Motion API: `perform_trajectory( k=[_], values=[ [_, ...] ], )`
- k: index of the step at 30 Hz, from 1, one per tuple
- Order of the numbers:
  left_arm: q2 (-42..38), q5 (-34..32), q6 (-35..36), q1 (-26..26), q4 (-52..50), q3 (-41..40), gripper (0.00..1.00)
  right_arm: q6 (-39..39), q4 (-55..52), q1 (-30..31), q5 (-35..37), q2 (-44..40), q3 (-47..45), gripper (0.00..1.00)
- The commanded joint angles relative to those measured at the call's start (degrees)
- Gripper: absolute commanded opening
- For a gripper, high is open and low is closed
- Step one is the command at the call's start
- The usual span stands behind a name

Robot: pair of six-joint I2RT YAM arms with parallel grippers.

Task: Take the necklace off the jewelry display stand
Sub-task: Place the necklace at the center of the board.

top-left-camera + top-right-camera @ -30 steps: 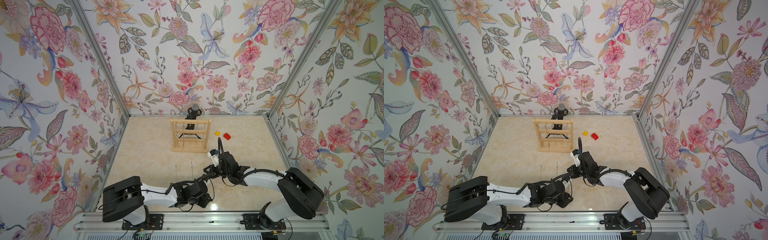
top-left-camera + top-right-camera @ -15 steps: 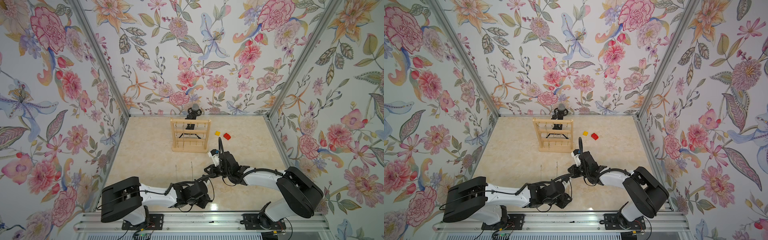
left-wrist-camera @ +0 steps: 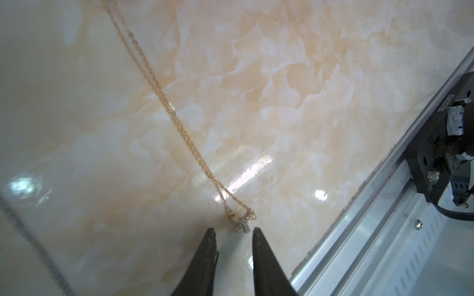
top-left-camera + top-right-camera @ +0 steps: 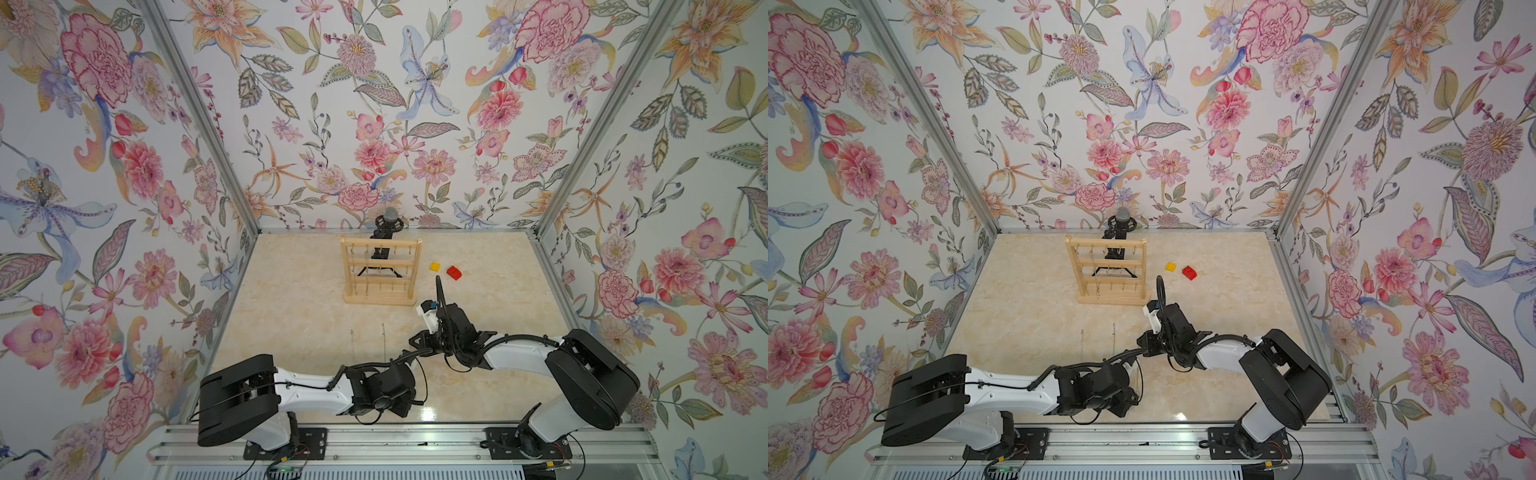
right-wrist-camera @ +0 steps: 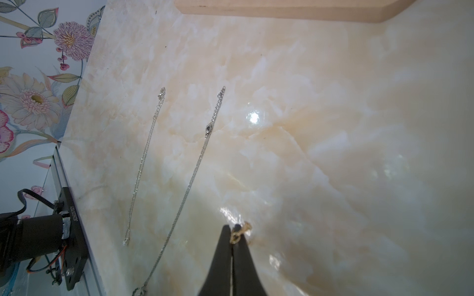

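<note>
Right wrist view shows right gripper [image 5: 231,228] pinched shut on clasp [image 5: 241,232] of gold necklace [image 3: 180,128], chain lying on tabletop [image 3: 307,102] clear of jewelry display stand [image 4: 380,298]; left gripper [image 3: 233,229] slightly parted, empty, beside pendant [image 3: 242,223]; release low, lift straight, don't drag chain

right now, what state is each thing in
jewelry display stand: upright
gold necklace: off the stand, stretched along the marble tabletop
right gripper: shut on the gold necklace's clasp end
left gripper: open, tips by the bow pendant
shorter silver necklace: lying straight on the tabletop
longer silver necklace: lying straight, apart from the shorter
</note>
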Motion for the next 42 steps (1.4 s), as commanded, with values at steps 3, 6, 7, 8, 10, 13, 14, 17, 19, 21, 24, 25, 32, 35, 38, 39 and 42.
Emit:
perform_trajectory(
  k=[3, 6, 7, 8, 10, 13, 14, 17, 19, 21, 24, 25, 32, 35, 38, 39, 42],
  values=[
    [-1.7, -2.2, 0.7, -0.9, -2.6, 0.7, 0.27, -0.4, 1.2, -0.5, 0.8, 1.1, 1.4, 0.00],
    [-2.2, -2.3, 0.6, -0.9, -2.1, 0.9, 0.27, -0.4, 1.2, -0.7, 0.9, 1.4, 1.5, 0.00],
    [-2.3, -2.5, 0.7, -0.9, -2.1, 1.1, 0.27, -0.4, 1.2, -0.9, 0.9, 1.6, 1.5, 0.00],
    [-2.4, -2.6, 0.7, -0.9, -2.2, 1.2, 0.27, -0.4, 1.2, -0.9, 0.9, 1.7, 1.5, 0.00],
    [-2.6, -3.3, 1.1, -0.9, -2.4, 1.7, 0.28, -0.4, 1.2, -1.1, 0.9, 2.1, 1.6, 0.00],
    [-2.2, -4.4, 2.6, -0.9, -2.9, 2.9, 0.28, -0.4, 1.2, -1.3, 0.8, 2.6, 1.9, 0.00],
    [-1.8, -4.8, 3.0, -0.8, -2.9, 3.2, 0.28, -0.4, 1.2, -1.4, 0.8, 2.8, 2.0, 0.00],
    [-0.2, -5.6, 3.3, -0.4, -2.2, 3.9, 0.28, -0.4, 1.4, -1.7, 0.8, 3.4, 2.2, 0.00],
    [0.8, -5.9, 3.4, -0.4, -1.7, 4.4, 0.27, -0.5, 1.3, -1.9, 0.6, 3.9, 2.4, 0.00],
    [1.7, -6.5, 3.9, -0.4, -2.4, 5.6, 0.26, -0.7, 1.2, -2.0, 0.5, 4.2, 2.7, 0.00],
    [3.5, -7.6, 5.1, -0.3, -4.3, 7.5, 0.24, -0.8, 1.1, -2.1, 0.5, 4.4, 2.9, 0.00],
    [4.1, -7.7, 5.4, -0.4, -4.8, 8.0, 0.24, -0.8, 1.2, -2.0, 0.4, 4.5, 2.9, 0.00],
    [5.3, -7.6, 6.3, -0.4, -6.0, 9.0, 0.20, -0.8, 1.3, -2.2, 0.3, 4.8, 2.8, 0.00],
    [8.0, -7.6, 6.5, -0.4, -6.9, 9.5, 0.18, -0.8, 1.4, -2.5, 0.1, 5.0, 2.9, 0.00],
    [8.2, -6.8, 6.5, -0.7, -6.8, 9.2, 0.17, -0.8, 1.5, -2.8, -0.1, 5.2, 3.0, 0.00],
    [8.3, -6.5, 6.4, -0.6, -6.9, 9.1, 0.17, -0.8, 1.5, -2.8, -0.1, 5.2, 3.0, 0.00],
    [8.3, -6.2, 6.1, -1.0, -6.8, 8.7, 0.16, -0.8, 1.7, -3.0, -0.4, 5.5, 3.1, 0.00]
  ],
)
